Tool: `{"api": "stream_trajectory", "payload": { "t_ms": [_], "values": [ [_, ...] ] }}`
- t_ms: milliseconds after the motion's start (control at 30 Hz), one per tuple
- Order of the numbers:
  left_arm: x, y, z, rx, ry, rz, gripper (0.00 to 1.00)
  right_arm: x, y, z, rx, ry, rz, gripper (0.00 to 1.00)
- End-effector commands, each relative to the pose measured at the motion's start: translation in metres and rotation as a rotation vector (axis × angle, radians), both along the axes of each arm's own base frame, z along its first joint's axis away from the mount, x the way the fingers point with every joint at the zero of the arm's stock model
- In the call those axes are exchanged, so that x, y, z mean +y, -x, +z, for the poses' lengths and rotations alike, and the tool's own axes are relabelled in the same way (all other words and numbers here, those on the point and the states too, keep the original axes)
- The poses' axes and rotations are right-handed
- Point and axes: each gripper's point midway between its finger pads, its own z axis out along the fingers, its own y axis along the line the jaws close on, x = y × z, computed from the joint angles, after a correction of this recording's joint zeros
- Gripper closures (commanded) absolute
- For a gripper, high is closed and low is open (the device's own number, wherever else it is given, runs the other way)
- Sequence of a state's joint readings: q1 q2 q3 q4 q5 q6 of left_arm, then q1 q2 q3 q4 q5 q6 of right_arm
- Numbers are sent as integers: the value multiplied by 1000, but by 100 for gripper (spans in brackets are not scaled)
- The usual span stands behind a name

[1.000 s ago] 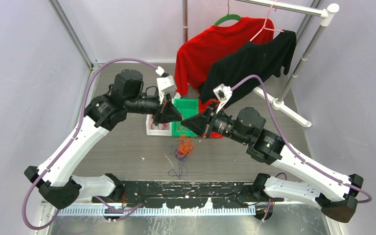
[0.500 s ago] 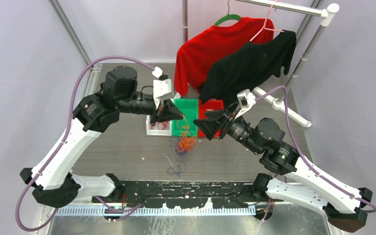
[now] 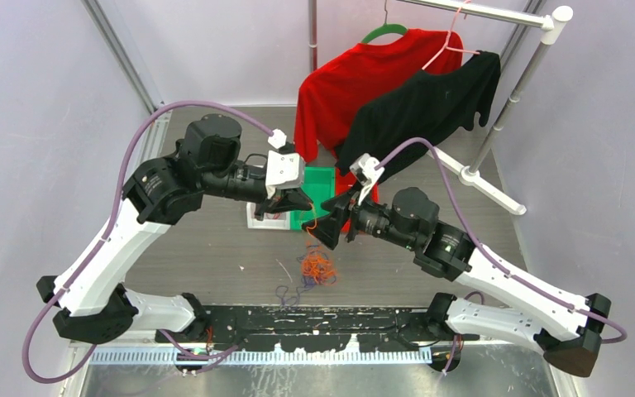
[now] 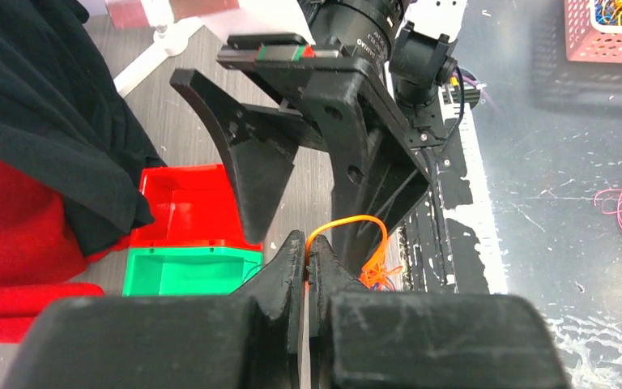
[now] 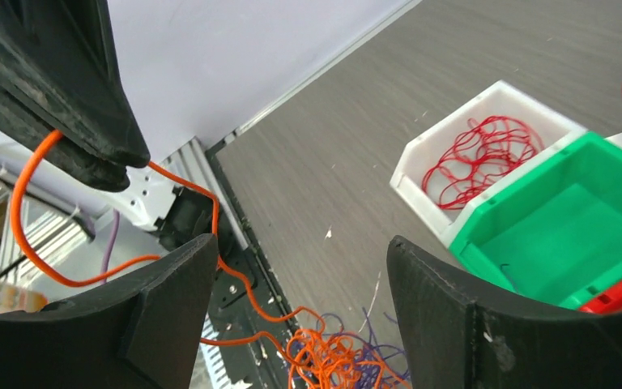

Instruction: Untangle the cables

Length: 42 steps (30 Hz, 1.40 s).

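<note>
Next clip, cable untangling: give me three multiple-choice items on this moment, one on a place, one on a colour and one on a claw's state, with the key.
1. Which bin holds the red cables?
A. white
B. green
C. red

2. What colour is the pinched cable in the left claw?
A. purple
B. black
C. orange

3. How does the right claw stand?
A. shut on a cable
B. open
C. out of view

Key:
1 A: the right wrist view shows the red loops lying inside the white bin.
2 C: the left wrist view shows an orange strand looping out from between the shut fingers.
3 B: its own camera shows the two fingers standing wide apart.
</note>
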State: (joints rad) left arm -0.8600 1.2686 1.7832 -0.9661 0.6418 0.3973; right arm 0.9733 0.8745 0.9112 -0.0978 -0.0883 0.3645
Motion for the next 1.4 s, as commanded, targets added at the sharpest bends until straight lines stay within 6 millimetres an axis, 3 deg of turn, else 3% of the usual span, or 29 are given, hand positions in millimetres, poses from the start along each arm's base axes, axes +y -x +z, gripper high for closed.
{"api": "stream_trajectory", "payload": {
  "t_ms": [0,200,367,433,633,733,833,1100,1367],
  "values": [
    [3,-1,16,-84,29,-5,100,11,17,28,-50,-63,119,19],
    [3,-12,15,-166,13,13,100,7,23,25,-43,-86,129,19],
    [2,-13,21,-186,30,11,100,23,23,24,-30,-82,181,19],
    [-6,-19,16,-171,16,7,100,32,16,23,-25,-80,175,18],
    [-12,-13,31,-139,56,-19,100,47,-23,12,-34,-82,36,23],
    [-12,-8,39,-125,66,-34,100,52,-33,3,-26,-93,4,28],
    [-12,-5,54,-132,103,-33,100,56,-43,-17,3,-86,-27,33],
    [-5,4,103,-166,208,-29,100,56,-64,-101,132,-46,-119,44],
    [3,6,136,-248,285,-7,100,51,-64,-156,218,-18,-150,46]
  ]
}}
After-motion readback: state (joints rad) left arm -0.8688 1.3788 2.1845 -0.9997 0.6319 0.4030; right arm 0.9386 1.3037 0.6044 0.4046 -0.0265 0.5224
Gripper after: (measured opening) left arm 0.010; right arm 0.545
